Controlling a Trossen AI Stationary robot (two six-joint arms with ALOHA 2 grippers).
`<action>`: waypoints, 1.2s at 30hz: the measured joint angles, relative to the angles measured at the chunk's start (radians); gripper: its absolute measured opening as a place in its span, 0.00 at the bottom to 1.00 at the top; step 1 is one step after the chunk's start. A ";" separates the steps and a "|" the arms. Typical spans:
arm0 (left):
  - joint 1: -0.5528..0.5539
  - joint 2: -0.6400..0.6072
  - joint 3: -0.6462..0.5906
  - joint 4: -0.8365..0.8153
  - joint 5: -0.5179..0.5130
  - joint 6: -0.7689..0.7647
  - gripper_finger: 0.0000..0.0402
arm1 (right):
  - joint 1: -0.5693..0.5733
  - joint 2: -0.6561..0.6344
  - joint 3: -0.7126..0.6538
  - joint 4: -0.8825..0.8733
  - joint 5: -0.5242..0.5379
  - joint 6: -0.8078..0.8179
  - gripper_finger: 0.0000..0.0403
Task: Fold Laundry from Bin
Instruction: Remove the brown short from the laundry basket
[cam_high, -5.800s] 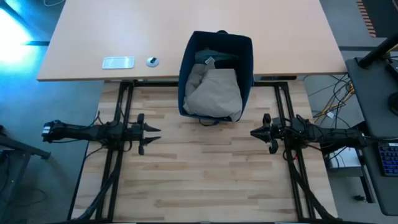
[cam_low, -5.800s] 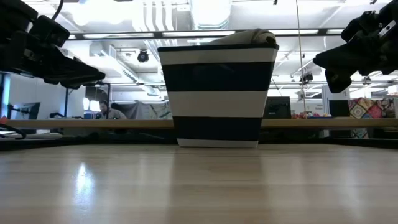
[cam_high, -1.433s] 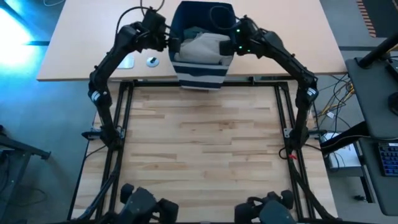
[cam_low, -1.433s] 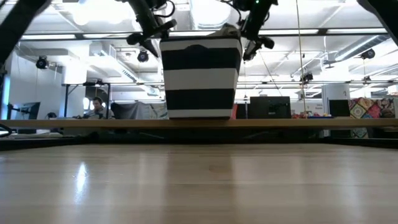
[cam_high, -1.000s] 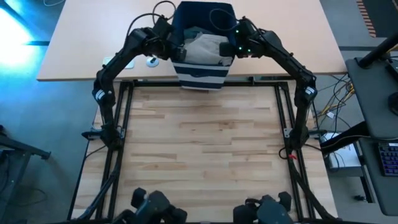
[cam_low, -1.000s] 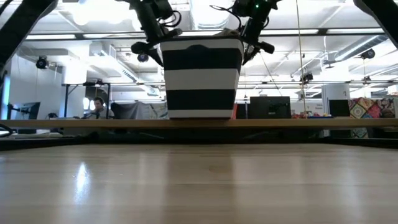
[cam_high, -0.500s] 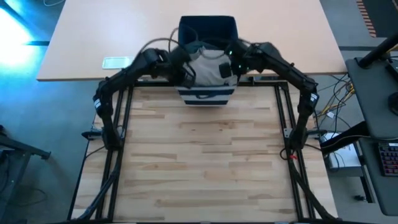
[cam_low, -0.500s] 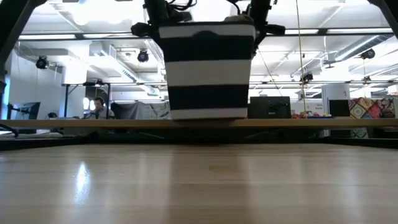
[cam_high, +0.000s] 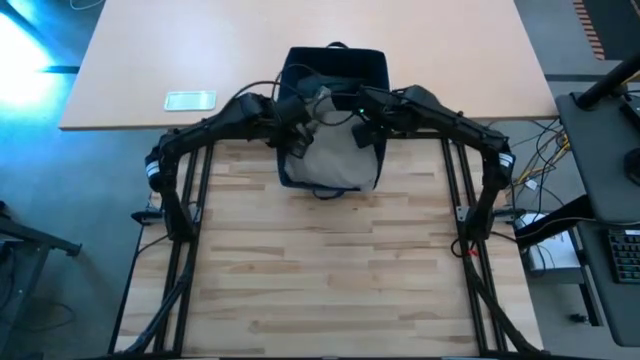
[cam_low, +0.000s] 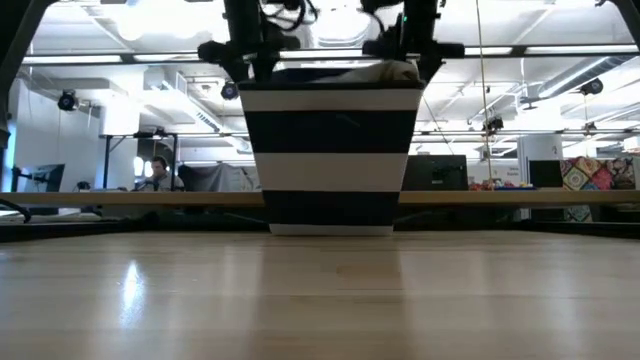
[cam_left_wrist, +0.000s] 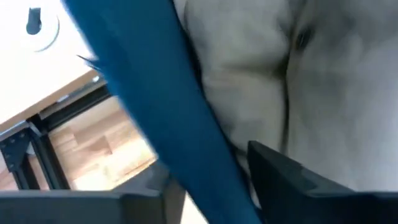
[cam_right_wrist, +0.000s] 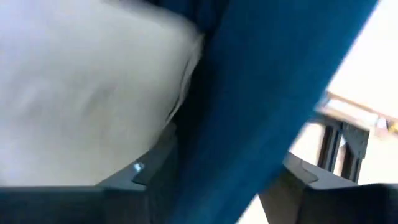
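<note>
The navy bin (cam_high: 336, 62) with white stripes (cam_low: 330, 150) stands upright on its base, across the seam between the far beige table and the near wooden table. A beige garment (cam_high: 335, 155) is heaped in it and shows above the rim (cam_low: 400, 70). My left gripper (cam_high: 293, 128) hangs over the bin's left wall (cam_left_wrist: 161, 112), one finger inside by the beige cloth (cam_left_wrist: 311, 81) and one outside. My right gripper (cam_high: 366, 128) straddles the right wall (cam_right_wrist: 261, 93) the same way. Both sets of fingers stand apart. My left gripper comes slanting down from above, and the bin's left wall runs between its two fingers; I cannot tell whether they touch it. My right gripper comes slanting down over the right wall, one finger inside and one outside; whether it touches the wall I cannot tell.
A small white flat device (cam_high: 190, 100) lies on the beige table, left of the bin. The near wooden table (cam_high: 330, 270) spreads out in front of the bin. Black frame legs run along both sides.
Both grippers have moved toward the table's near edge and a little down, and each has tipped and rolled. The bin has come with them, from the far beige table onto the front of the wooden table, and now stands flat on its base.
</note>
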 joint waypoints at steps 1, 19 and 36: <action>0.000 -0.008 0.011 0.001 0.000 0.005 0.42 | 0.000 -0.011 0.009 0.009 0.005 -0.013 0.49; -0.285 -0.242 -0.033 0.350 0.067 0.296 0.61 | 0.369 -0.150 -0.038 0.266 -0.100 -0.421 0.54; -0.057 -0.119 -0.317 0.694 0.078 0.239 0.66 | 0.565 -0.328 -0.107 0.198 0.155 -0.170 0.54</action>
